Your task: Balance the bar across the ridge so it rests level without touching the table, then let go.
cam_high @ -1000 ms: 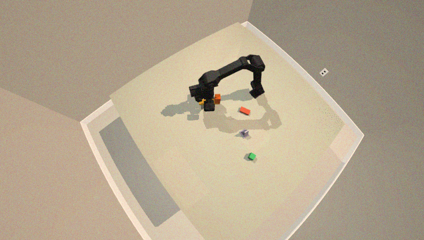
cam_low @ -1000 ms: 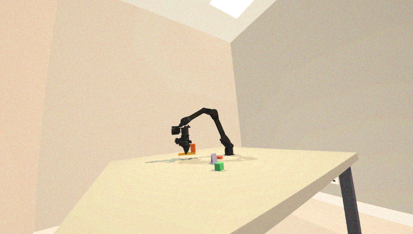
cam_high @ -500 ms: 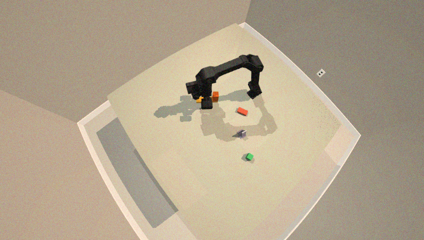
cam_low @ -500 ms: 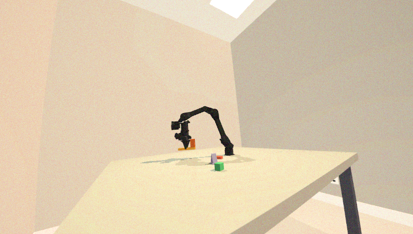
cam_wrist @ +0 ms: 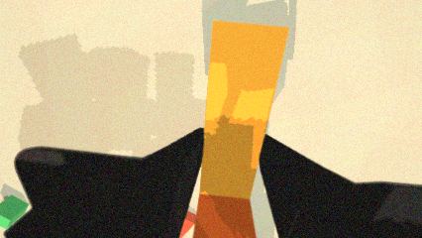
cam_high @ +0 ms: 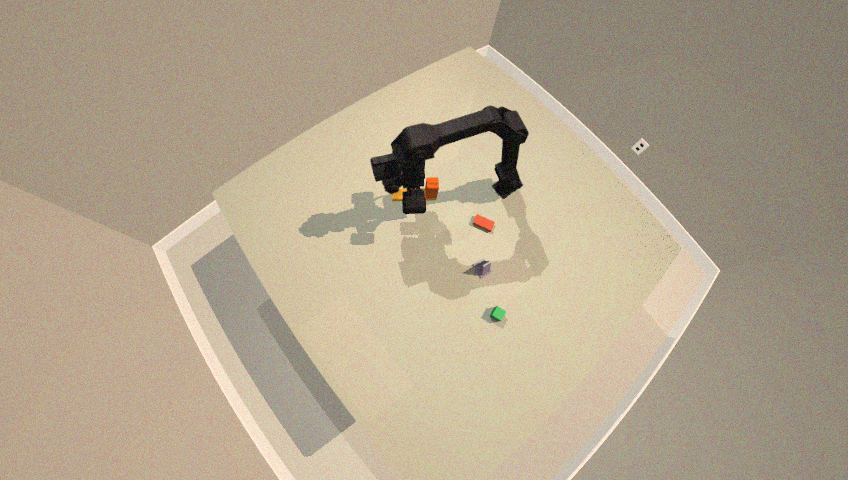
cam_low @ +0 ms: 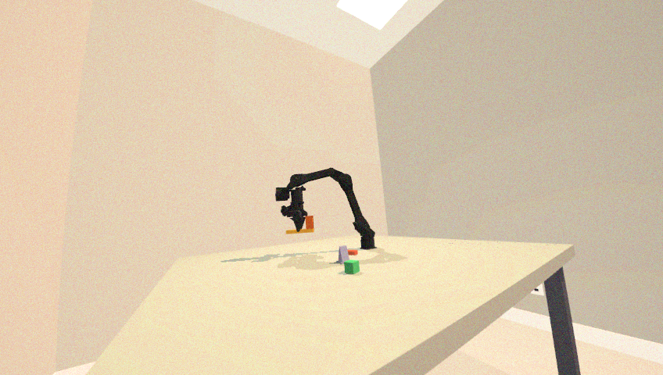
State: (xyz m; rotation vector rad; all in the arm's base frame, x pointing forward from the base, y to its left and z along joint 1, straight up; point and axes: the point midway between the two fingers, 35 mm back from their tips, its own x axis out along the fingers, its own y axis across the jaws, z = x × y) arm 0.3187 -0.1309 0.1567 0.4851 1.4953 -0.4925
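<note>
My gripper [cam_low: 299,230] [cam_wrist: 231,137] is shut on the orange-yellow bar [cam_low: 292,231] [cam_wrist: 250,55] [cam_high: 398,195] and holds it in the air, about level, well above the table. A red-orange block [cam_low: 309,222] [cam_high: 432,188] [cam_wrist: 225,215] stands upright on one end of the bar, on the side toward the arm's base. The lilac ridge [cam_high: 482,268] [cam_low: 343,254] stands on the table, apart from the bar and lower than it. In the top view the gripper hides the bar's middle.
A flat red brick [cam_high: 483,223] [cam_low: 353,251] [cam_wrist: 187,224] lies between the arm's base and the ridge. A green cube [cam_high: 498,313] [cam_low: 351,266] [cam_wrist: 12,208] sits on the ridge's other side. The table's edge [cam_low: 465,325] shows at the lower right in the exterior view.
</note>
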